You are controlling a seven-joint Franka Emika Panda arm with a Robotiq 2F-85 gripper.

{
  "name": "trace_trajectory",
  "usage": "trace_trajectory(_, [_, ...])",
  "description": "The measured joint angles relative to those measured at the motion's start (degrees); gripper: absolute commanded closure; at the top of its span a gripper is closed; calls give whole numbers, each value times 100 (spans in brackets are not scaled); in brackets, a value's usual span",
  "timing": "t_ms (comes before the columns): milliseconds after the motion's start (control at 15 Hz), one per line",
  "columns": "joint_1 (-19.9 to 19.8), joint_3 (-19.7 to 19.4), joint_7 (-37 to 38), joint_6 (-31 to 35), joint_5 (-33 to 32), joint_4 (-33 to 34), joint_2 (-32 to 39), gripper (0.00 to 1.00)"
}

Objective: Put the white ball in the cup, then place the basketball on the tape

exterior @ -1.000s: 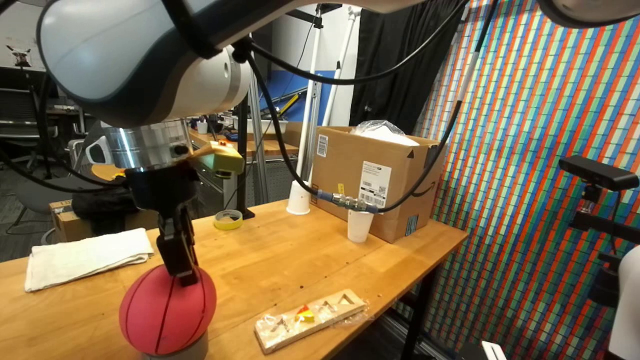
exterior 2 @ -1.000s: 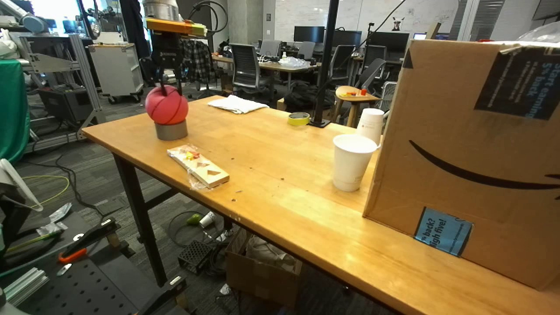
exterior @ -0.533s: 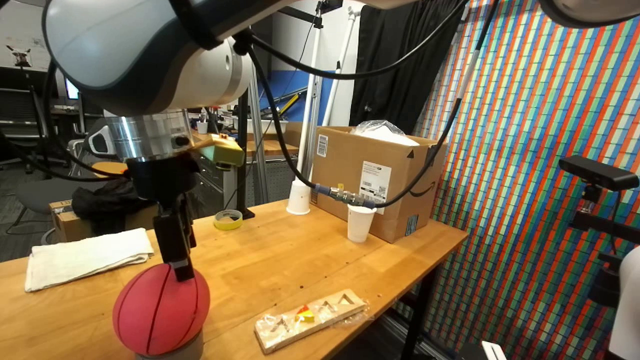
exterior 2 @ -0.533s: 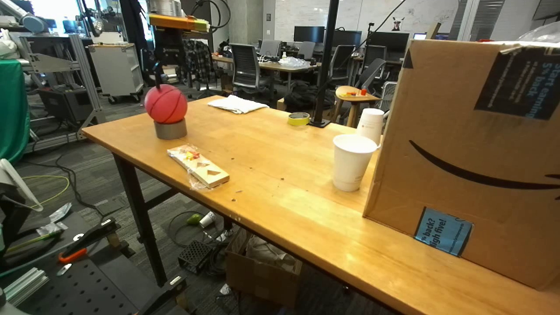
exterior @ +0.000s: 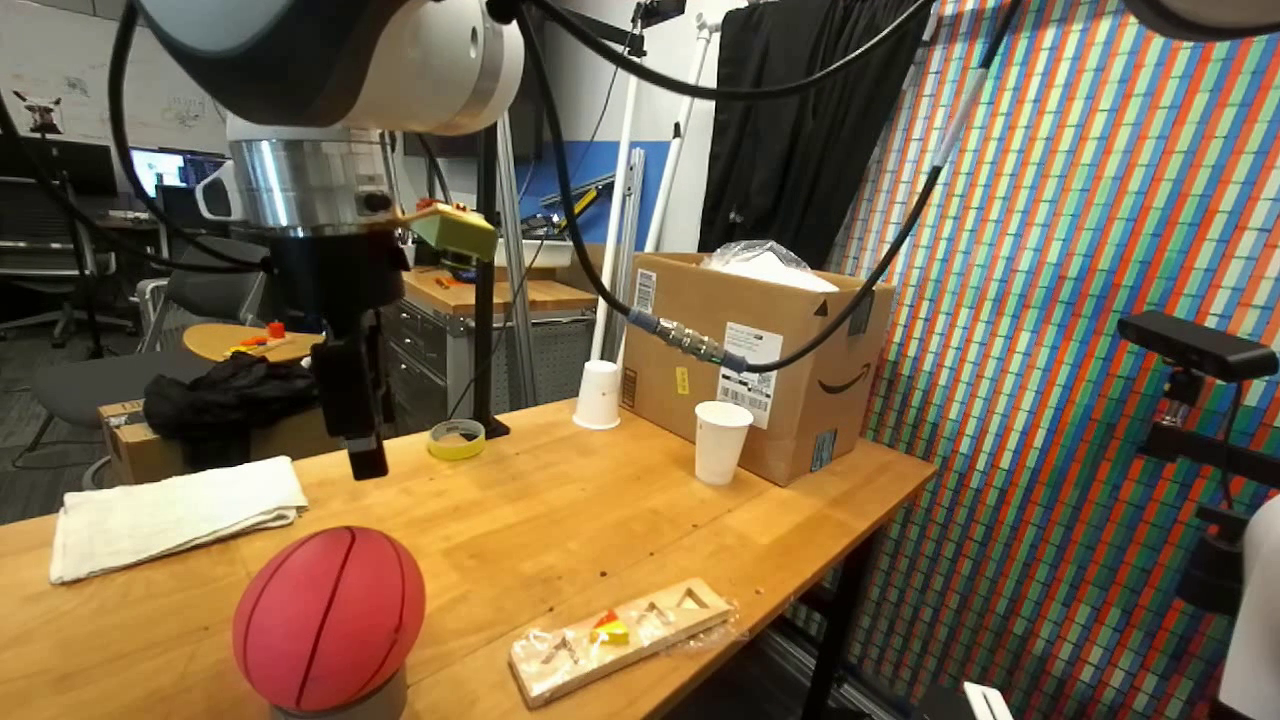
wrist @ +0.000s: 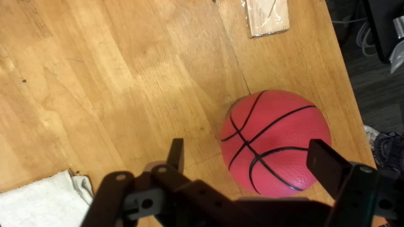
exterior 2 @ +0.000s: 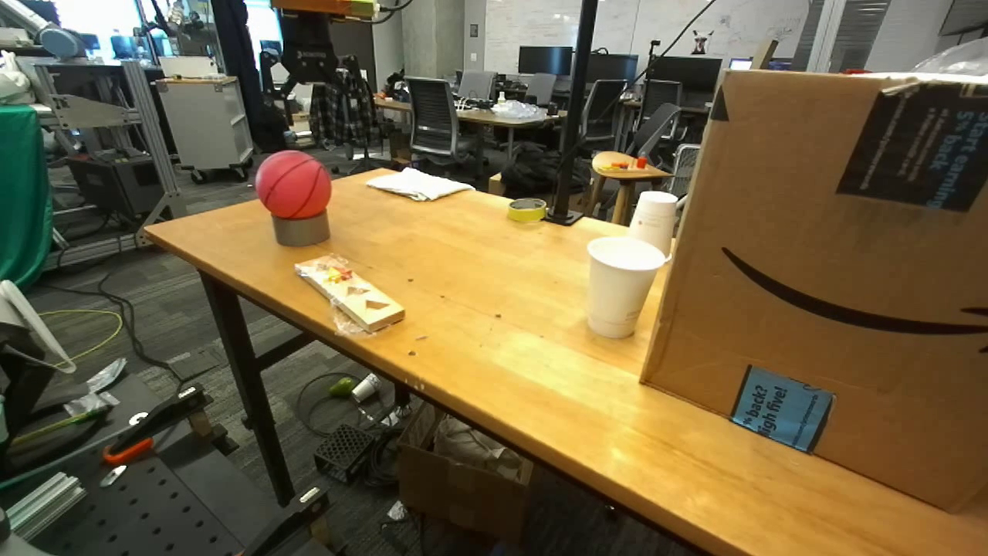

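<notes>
The reddish basketball (exterior: 330, 620) rests on top of the grey tape (exterior 2: 302, 230), which stands flat near the table's end. In the wrist view the basketball (wrist: 274, 145) covers nearly all of the tape. My gripper (wrist: 247, 154) hangs above the ball with its fingers wide apart and nothing between them. Clear air separates the fingertips (exterior: 368, 462) from the ball in both exterior views. An upright white cup (exterior 2: 624, 286) stands beside the cardboard box. The white ball is out of view, and the cup's inside is mostly hidden.
A wooden puzzle board (exterior: 620, 640) in plastic wrap lies near the table edge. A white cloth (exterior: 180, 510), a yellow tape roll (exterior: 456, 440), an upside-down cup (exterior: 598, 395), a black pole (exterior 2: 575, 116) and a large cardboard box (exterior: 760, 360) also occupy the table.
The fingers have spread and let go of the basketball, and the gripper has risen well above it. The ball rocked slightly and now sits on the tape alone.
</notes>
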Motion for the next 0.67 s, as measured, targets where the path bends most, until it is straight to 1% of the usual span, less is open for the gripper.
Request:
trace_trajectory(200, [-25,-17,0,-81,0,25,-121,0])
trace_trajectory(667, [-25,-17,0,-110,1,22,-125,0])
